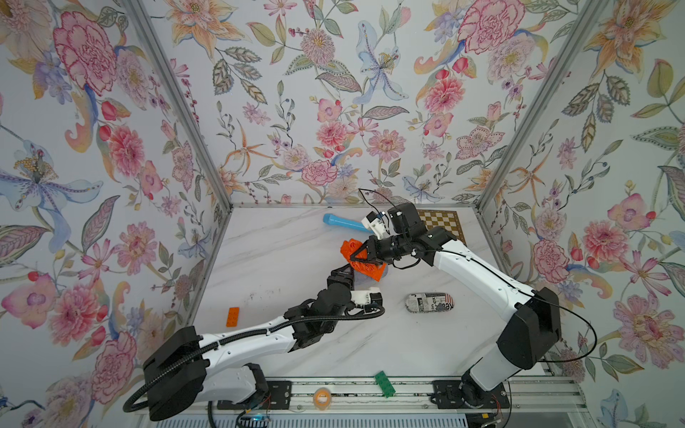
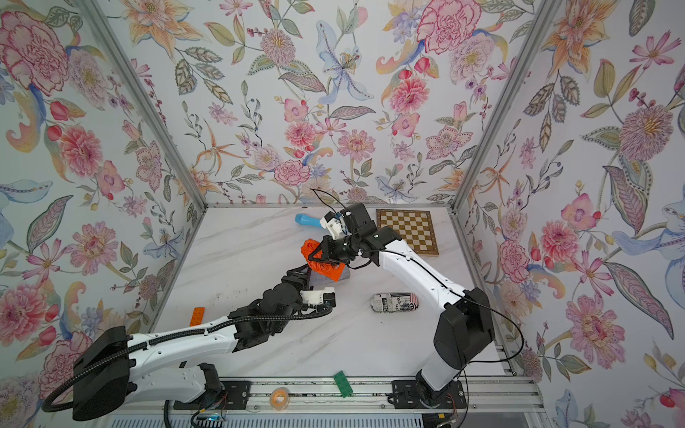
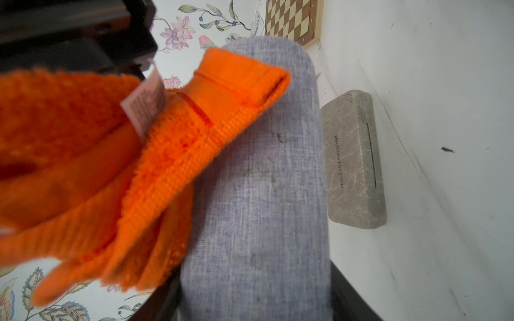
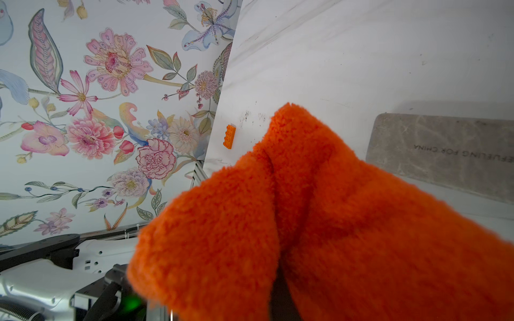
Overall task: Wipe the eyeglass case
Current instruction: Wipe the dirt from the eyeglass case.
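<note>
Fluffy orange cloth (image 3: 83,166), woven oblong case (image 3: 258,194)

**Hidden, cropped, blurred bits**

Eyeglass case (image 1: 384,274): in both top views only a bluish sliver shows. The rest sits under the cloth (image 1: 370,272) and my right gripper (image 1: 365,256).

My left gripper (image 1: 344,276): the tips are covered by case and cloth.

Right wrist view: my fingertips are buried in cloth, and the near fold is blurred.

Cloth label (image 3: 146,102): print unreadable (too soft).

Stone-look case (image 4: 445,155): cut by the frame edge, so the first letters are lost.

Chessboard (image 3: 292,19): cropped along the picture's upper edge.
</note>
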`<action>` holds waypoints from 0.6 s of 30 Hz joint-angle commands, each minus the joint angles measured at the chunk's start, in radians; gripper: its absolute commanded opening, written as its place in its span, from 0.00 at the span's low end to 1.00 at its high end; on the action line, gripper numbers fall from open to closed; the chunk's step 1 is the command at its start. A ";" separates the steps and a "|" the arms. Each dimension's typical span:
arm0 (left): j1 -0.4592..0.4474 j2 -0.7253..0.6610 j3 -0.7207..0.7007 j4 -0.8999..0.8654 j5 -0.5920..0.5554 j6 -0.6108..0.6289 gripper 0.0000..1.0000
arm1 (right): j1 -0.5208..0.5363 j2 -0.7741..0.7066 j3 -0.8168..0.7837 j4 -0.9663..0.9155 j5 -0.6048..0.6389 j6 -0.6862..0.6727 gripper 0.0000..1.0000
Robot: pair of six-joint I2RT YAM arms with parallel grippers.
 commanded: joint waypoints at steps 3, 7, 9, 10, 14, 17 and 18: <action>0.018 -0.052 0.024 0.149 -0.043 -0.041 0.44 | -0.155 -0.073 -0.117 -0.213 -0.001 -0.091 0.00; 0.018 -0.048 0.037 0.136 -0.039 -0.049 0.44 | -0.061 -0.062 -0.073 -0.161 -0.008 -0.039 0.00; 0.018 -0.036 0.042 0.151 -0.038 -0.050 0.44 | 0.020 -0.041 -0.041 -0.091 -0.026 0.015 0.00; 0.018 -0.030 0.045 0.152 -0.037 -0.051 0.44 | 0.049 -0.032 -0.029 -0.054 -0.034 0.041 0.00; 0.018 -0.015 0.049 0.139 -0.031 -0.066 0.44 | 0.075 -0.019 -0.015 -0.022 -0.054 0.053 0.00; 0.023 -0.015 0.074 0.098 -0.040 -0.134 0.45 | 0.004 -0.050 -0.077 -0.058 -0.045 0.014 0.00; 0.028 -0.021 0.088 0.066 -0.031 -0.166 0.45 | -0.026 -0.067 -0.109 -0.063 -0.038 0.003 0.00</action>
